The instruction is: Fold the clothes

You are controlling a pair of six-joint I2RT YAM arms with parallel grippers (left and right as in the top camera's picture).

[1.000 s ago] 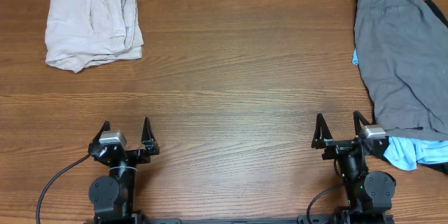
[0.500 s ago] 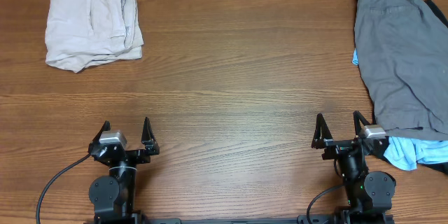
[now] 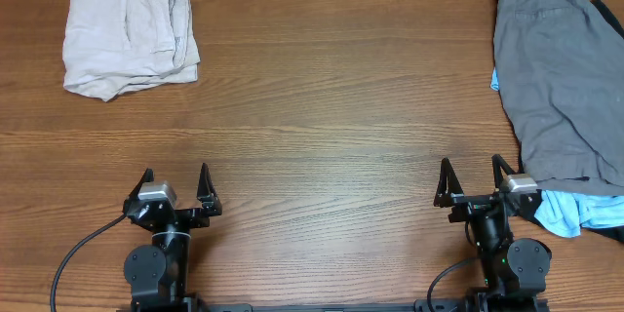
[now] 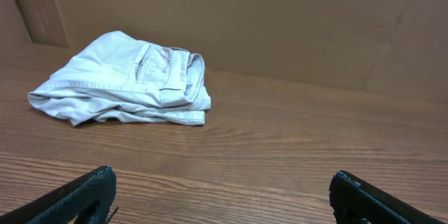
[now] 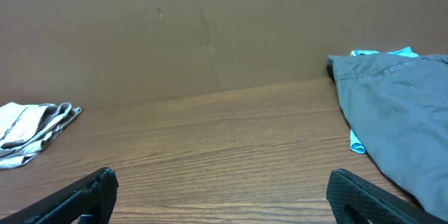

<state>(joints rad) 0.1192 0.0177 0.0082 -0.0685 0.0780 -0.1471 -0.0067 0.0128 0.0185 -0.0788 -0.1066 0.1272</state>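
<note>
Folded light beige shorts (image 3: 129, 39) lie at the table's far left, also seen in the left wrist view as the beige shorts (image 4: 126, 78) and at the left edge of the right wrist view (image 5: 31, 133). A dark grey garment (image 3: 561, 78) is spread along the right side over a light blue one (image 3: 564, 213); the right wrist view shows the grey garment (image 5: 399, 112) too. My left gripper (image 3: 175, 180) rests open near the front edge, far from the shorts. My right gripper (image 3: 473, 177) stands open just left of the grey garment, holding nothing.
The wooden table (image 3: 322, 127) stretches bare between the two piles. A brown cardboard wall (image 4: 280, 21) closes off the far side. A black cable (image 3: 73, 253) runs from the left gripper.
</note>
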